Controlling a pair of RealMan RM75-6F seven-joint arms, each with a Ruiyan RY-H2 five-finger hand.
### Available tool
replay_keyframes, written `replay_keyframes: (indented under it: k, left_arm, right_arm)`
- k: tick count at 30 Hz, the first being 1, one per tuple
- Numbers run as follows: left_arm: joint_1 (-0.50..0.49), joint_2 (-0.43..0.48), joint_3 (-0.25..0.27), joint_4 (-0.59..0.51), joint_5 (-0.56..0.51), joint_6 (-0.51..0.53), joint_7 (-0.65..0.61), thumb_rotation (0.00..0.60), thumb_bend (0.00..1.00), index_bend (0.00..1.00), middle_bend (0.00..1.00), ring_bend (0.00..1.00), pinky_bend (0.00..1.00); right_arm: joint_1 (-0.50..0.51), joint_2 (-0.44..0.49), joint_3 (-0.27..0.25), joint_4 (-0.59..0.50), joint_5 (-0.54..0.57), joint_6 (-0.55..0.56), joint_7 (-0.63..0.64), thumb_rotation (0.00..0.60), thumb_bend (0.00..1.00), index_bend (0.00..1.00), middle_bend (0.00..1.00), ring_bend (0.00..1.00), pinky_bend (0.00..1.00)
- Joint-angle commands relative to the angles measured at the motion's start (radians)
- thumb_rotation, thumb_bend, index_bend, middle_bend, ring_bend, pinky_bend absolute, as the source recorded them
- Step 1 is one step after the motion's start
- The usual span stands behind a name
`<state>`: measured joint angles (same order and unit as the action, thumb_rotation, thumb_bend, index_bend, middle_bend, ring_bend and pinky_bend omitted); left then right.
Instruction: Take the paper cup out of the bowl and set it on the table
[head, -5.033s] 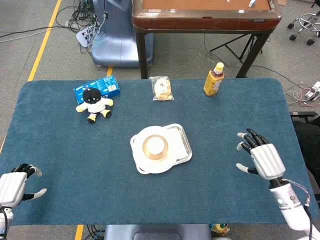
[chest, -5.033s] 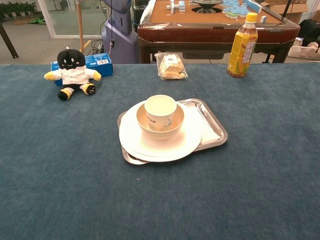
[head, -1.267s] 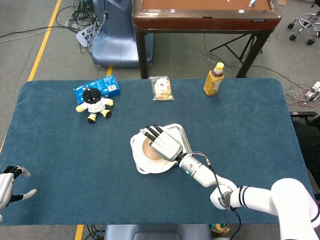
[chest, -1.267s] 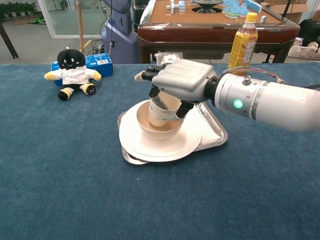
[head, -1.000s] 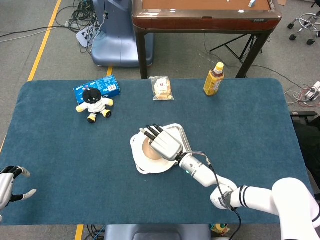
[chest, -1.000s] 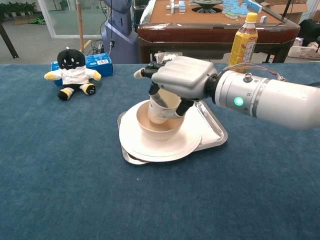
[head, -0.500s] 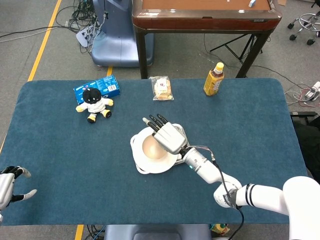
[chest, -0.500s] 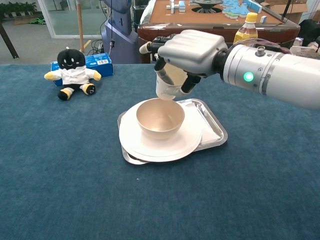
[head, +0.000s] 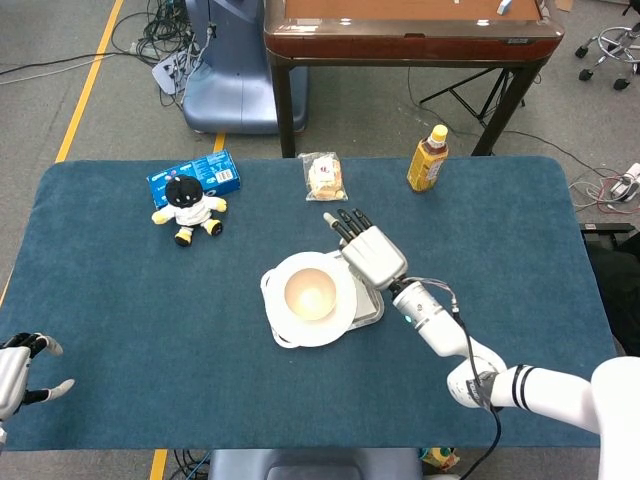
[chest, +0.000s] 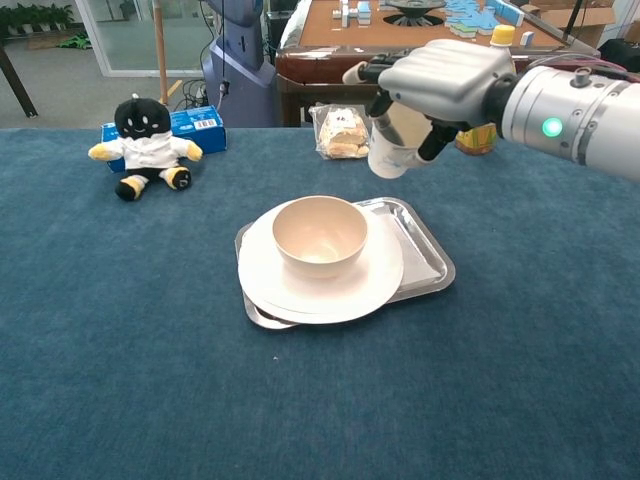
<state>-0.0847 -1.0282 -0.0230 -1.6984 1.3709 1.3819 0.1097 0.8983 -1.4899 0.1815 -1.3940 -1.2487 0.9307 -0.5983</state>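
Note:
My right hand (chest: 440, 75) grips the white paper cup (chest: 397, 141) from above and holds it in the air, up and to the right of the bowl, over the tray's far side. In the head view the right hand (head: 370, 252) hides the cup. The beige bowl (chest: 320, 234) stands empty on a white plate (chest: 370, 280), which lies on a metal tray (chest: 425, 262); the bowl (head: 309, 293) also shows from the head. My left hand (head: 18, 372) stays at the table's near left corner, fingers apart, holding nothing.
A plush doll (head: 187, 205) and a blue box (head: 207, 172) lie at the far left. A snack packet (head: 324, 177) and a bottle of tea (head: 427, 158) stand along the far edge. Blue cloth (head: 520, 270) spreads bare to the right of the tray.
My right hand closed on the cup in the bowl, lifted it out and carried it up and to the right. The bowl now stands empty. The left hand has barely moved.

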Motion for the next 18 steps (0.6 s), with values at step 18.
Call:
replay_keyframes:
  k: [18]
  left_arm:
    - [-0.002, -0.005, 0.003, -0.001, -0.001, -0.006, 0.011, 0.600, 0.02, 0.47, 0.41, 0.28, 0.39]
  right_arm:
    - [-0.080, 0.029, -0.057, 0.076, 0.058, -0.057, 0.161, 0.600, 0.47, 0.64, 0.07, 0.00, 0.11]
